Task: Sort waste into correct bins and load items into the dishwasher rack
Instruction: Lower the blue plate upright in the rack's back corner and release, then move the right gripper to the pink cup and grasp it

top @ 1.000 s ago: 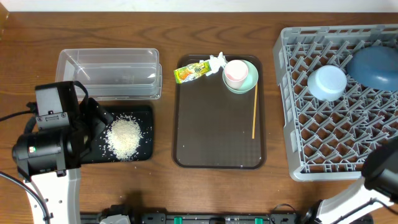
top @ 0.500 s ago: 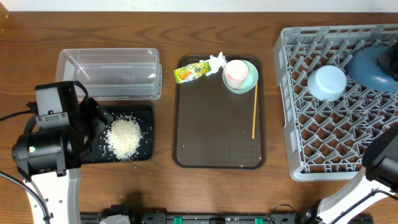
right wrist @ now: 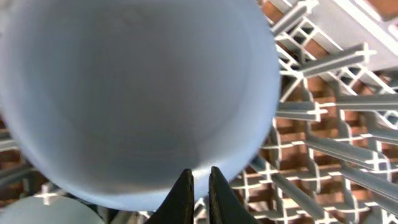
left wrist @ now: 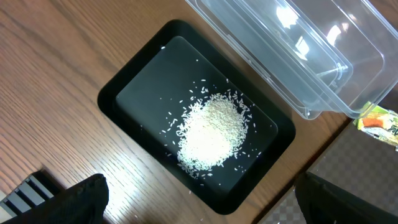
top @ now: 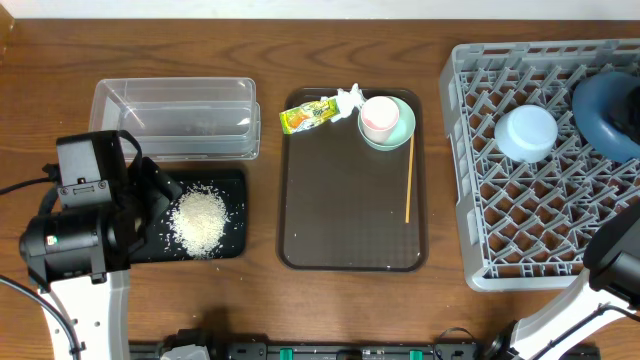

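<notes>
Dishwasher rack [top: 520, 200], far right side: the dark blue plate [top: 608, 108] lies straight ahead of my right pincer [right wrist: 199, 180].
The plate leans in the rack with its broad face turned to me and its lower rim right at my tips. The light blue bowl [top: 527, 132] sits just to its left. My right pincer is pressed almost together, with both tips on the near side of that face. I judge it touches the rim without nipping it, though I can't be sure. My right arm is far nearer. My left pincer [left wrist: 199, 183] hangs spread wide over the rice [left wrist: 211, 134], well apart.
</notes>
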Robot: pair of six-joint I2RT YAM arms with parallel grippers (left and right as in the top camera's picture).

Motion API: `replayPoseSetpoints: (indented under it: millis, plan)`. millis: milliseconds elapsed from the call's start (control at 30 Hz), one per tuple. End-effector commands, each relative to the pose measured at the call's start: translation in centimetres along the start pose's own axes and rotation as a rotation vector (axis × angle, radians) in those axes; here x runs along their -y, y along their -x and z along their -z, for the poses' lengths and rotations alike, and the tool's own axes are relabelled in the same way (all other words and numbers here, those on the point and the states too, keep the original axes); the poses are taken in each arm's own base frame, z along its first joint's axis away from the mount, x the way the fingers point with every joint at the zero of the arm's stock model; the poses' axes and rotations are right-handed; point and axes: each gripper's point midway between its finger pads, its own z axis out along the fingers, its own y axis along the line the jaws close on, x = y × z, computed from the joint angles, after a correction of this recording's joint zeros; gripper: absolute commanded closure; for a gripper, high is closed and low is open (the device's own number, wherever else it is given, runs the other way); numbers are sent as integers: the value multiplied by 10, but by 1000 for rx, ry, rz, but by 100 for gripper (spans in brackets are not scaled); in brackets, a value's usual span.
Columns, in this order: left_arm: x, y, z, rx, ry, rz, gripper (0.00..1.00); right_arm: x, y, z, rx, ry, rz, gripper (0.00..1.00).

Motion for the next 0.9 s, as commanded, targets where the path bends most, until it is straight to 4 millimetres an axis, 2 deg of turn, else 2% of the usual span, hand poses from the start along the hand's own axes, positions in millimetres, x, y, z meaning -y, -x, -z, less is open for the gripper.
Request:
replayPoseSetpoints:
  millis: [0,100,200,233,267,333,467,567,667,833,867]
  plan:
    - [-1,3,3,13,3,10,2,4,13,33,71,7,-1,92]
    - [-1,3,3,13,3,9,3,-10,21,68,123,125,-8,90]
    - [-1,3,3,13,3,9,3,-39,23,119,164,356,6,80]
    - [-1,3,3,13,3,10,2,-54,20,143,174,469,21,67]
    - [-1,3,3,13,3,9,3,-62,18,158,177,539,33,47]
    - [-1,3,3,13,3,9,2,-81,9,196,180,711,69,13]
    - [-1,3,3,13,3,10,3,-121,-24,268,173,1037,251,13]
    - [-1,3,3,13,3,10,3,-142,-53,284,146,1056,350,15]
    - [-1,3,3,13,3,9,3,-162,-85,275,98,951,431,15]
    - [-1,3,3,13,3,9,3,-215,-152,255,71,778,721,14]
    - [-1,3,3,13,3,9,3,-224,-160,252,78,759,762,13]
